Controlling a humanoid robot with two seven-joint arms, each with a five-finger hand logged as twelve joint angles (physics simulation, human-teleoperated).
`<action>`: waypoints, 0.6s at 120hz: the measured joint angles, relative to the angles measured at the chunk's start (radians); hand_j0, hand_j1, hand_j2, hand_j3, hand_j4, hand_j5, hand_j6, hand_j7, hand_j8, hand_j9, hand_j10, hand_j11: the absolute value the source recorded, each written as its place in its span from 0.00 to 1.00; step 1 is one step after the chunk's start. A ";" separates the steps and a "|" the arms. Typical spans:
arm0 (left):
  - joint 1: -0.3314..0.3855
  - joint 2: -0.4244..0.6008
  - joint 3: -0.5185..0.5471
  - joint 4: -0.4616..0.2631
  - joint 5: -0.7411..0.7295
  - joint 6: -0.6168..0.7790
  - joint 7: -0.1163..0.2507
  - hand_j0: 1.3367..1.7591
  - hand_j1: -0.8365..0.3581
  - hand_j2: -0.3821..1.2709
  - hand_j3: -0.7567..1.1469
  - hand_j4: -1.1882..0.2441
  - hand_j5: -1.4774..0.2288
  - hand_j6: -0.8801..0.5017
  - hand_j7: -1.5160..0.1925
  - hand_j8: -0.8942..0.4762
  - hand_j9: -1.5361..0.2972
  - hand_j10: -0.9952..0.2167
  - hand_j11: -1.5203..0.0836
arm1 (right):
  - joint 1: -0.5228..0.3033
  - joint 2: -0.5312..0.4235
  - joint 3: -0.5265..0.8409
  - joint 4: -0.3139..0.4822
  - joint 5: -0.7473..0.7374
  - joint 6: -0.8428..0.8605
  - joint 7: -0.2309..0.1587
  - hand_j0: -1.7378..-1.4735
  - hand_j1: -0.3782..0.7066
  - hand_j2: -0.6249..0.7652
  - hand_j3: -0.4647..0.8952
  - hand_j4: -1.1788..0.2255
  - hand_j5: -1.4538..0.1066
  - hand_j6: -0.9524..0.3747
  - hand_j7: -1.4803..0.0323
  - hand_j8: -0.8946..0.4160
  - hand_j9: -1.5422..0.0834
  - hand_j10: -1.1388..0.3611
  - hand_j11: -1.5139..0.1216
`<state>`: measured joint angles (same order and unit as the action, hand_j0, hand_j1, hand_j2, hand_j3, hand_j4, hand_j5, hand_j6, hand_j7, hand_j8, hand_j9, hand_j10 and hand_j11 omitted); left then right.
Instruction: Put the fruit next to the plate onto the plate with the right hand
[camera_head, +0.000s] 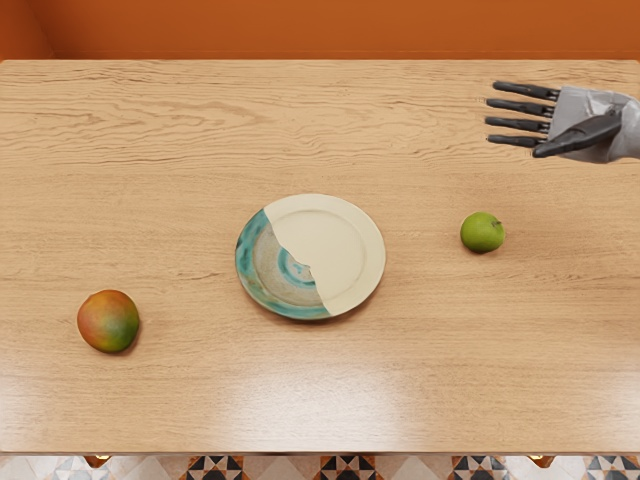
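A small green fruit (482, 232) lies on the table to the right of the plate (345, 250), a hand's width away from its rim. The plate is round, cream on one side and teal-banded on the other, and nothing lies on it. My right hand (520, 120) hovers at the upper right, above and behind the green fruit, with its dark fingers (515, 106) stretched out flat toward the left and holding nothing. A red-orange-green mango (108, 320) rests farther away at the lower left of the plate.
The light wooden table (320, 400) fills the view, with its front edge near the bottom and an orange wall behind the far edge.
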<state>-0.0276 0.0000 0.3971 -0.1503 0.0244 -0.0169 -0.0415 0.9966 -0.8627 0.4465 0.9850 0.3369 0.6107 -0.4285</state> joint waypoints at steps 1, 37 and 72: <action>0.000 0.000 0.000 0.000 0.000 0.000 0.000 0.76 0.76 0.26 0.40 0.67 0.69 0.47 0.71 0.48 0.67 0.63 0.76 | -0.001 -0.002 0.000 0.000 0.001 0.000 -0.001 0.30 0.06 0.45 0.34 0.82 0.90 0.70 0.95 0.66 0.92 0.74 0.90; 0.000 0.000 0.000 0.000 0.000 0.000 0.000 0.76 0.76 0.26 0.40 0.67 0.69 0.47 0.71 0.48 0.67 0.63 0.76 | -0.001 -0.015 0.151 -0.026 -0.177 0.001 0.005 0.30 0.06 0.45 0.34 0.82 0.90 0.70 0.95 0.66 0.92 0.74 0.90; 0.000 0.000 0.000 0.000 0.000 0.000 0.000 0.76 0.76 0.26 0.40 0.67 0.69 0.47 0.71 0.48 0.67 0.63 0.76 | -0.031 -0.068 0.326 0.245 -0.795 0.001 0.030 0.30 0.07 0.44 0.34 0.81 0.90 0.69 0.94 0.65 0.92 0.73 0.89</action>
<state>-0.0276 0.0000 0.3971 -0.1503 0.0244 -0.0169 -0.0415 0.9652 -0.9303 0.7721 1.2302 -0.4580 0.6113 -0.3986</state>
